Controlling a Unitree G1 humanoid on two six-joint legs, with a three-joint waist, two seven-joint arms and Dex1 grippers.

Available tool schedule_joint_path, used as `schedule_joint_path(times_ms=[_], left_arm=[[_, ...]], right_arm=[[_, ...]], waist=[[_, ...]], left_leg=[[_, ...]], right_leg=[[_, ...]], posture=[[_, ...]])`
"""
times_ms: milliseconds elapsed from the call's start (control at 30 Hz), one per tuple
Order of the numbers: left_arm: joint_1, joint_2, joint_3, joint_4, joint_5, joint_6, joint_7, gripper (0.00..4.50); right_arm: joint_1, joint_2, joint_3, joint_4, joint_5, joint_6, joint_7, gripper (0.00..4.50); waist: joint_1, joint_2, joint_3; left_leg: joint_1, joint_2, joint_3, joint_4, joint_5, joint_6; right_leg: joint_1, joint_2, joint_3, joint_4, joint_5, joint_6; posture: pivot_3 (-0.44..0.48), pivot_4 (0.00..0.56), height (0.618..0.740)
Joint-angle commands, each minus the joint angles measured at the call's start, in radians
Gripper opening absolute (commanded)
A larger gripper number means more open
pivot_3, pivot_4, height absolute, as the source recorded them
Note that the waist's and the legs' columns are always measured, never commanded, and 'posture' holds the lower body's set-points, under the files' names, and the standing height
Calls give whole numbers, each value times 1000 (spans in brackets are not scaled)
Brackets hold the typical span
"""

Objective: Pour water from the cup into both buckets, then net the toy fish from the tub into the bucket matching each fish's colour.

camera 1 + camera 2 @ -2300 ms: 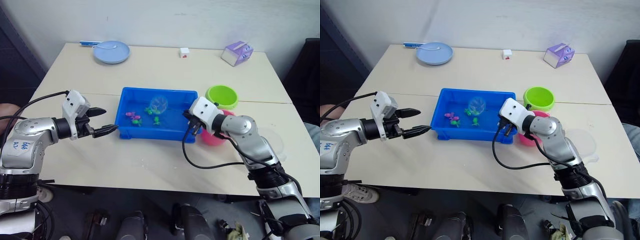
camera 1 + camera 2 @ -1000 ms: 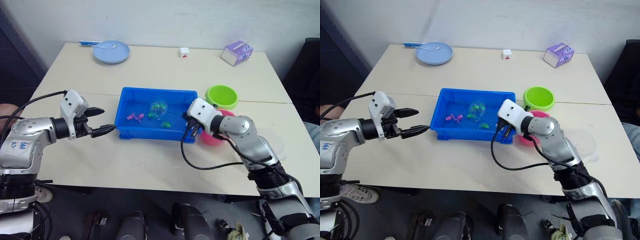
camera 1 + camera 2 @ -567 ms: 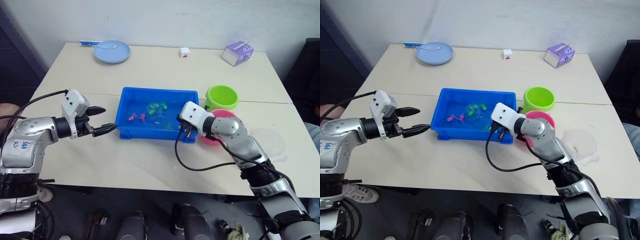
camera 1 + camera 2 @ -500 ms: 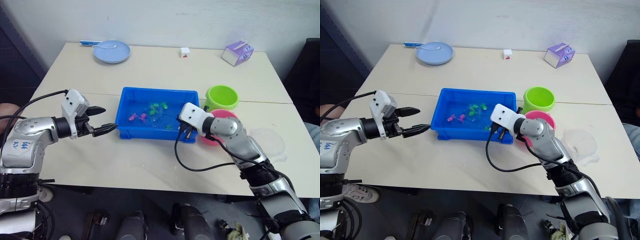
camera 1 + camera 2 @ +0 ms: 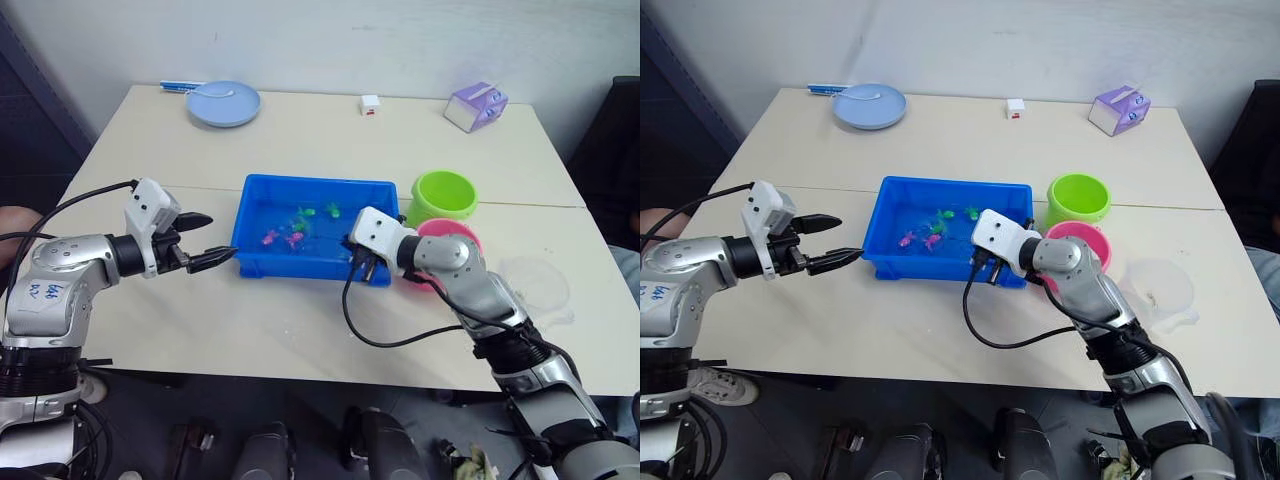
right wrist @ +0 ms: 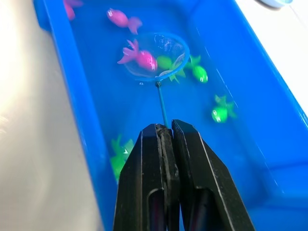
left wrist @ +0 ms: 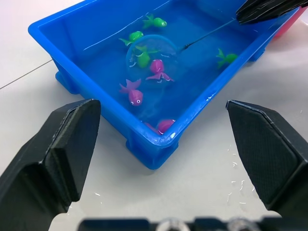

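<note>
Your right claw (image 6: 164, 132) is pinched tight on the net (image 6: 155, 55) handle, hoop straight ahead in the tub (image 5: 255, 262) over a pink fish (image 6: 139, 56) – pink bucket (image 5: 1080, 240) sits behind it, left claw (image 5: 198, 240) idle and open.

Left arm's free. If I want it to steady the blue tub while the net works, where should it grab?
Probably the tub rim on the short wall facing the left gripper, coming in level from that side with the open jaws straddling the lip. That thin, upright edge is nearest and stays apart from the net.
</note>
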Motion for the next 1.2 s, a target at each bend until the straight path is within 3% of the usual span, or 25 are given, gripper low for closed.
schedule_joint_path(times_ms=[33,367,600,833,933,1067,1200], left_arm=[[-12,-8,4,-24,-19,-19,-6,4500],[-91,-55,-87,-27,-88,14,-120,4500],[-224,-193,-194,8,-122,13,-177,4500],[-321,-342,-297,131,-80,-69,-229,4500],[-353,-378,-314,193,-64,-107,-253,4500],[-387,-413,-326,263,-45,-150,-271,4500],[-413,-438,-324,316,-28,-185,-282,4500]], right_arm=[[8,0,-69,-80,65,73,11,756],[103,-46,-301,-362,297,416,1,756],[288,-115,-575,-684,385,646,-102,756],[486,-189,-853,-938,375,758,-162,756],[620,-282,-899,-993,320,700,-159,756],[872,-512,-830,-953,69,331,-137,756],[998,-636,-814,-844,-138,-20,-130,756]], waist=[[0,0,0],[4,0,0],[13,0,0],[25,0,0],[29,0,0],[27,1,0],[27,1,0]], left_leg=[[0,0,0,0,0,0],[-1,0,-1,0,0,0],[-1,-1,-2,0,0,0],[0,-1,0,-1,0,0],[0,-1,1,-1,0,0],[1,-3,3,-2,0,0],[3,-1,4,-2,0,0]], right_leg=[[0,0,0,0,0,0],[0,0,-1,0,0,0],[0,1,0,-1,0,0],[0,3,2,0,0,0],[0,5,3,-1,0,0],[0,5,4,-1,0,0],[1,6,6,0,0,0]], posture=[[0,150,739],[0,150,739],[0,150,739],[0,150,739],[0,150,739],[0,150,739],[0,150,739]])
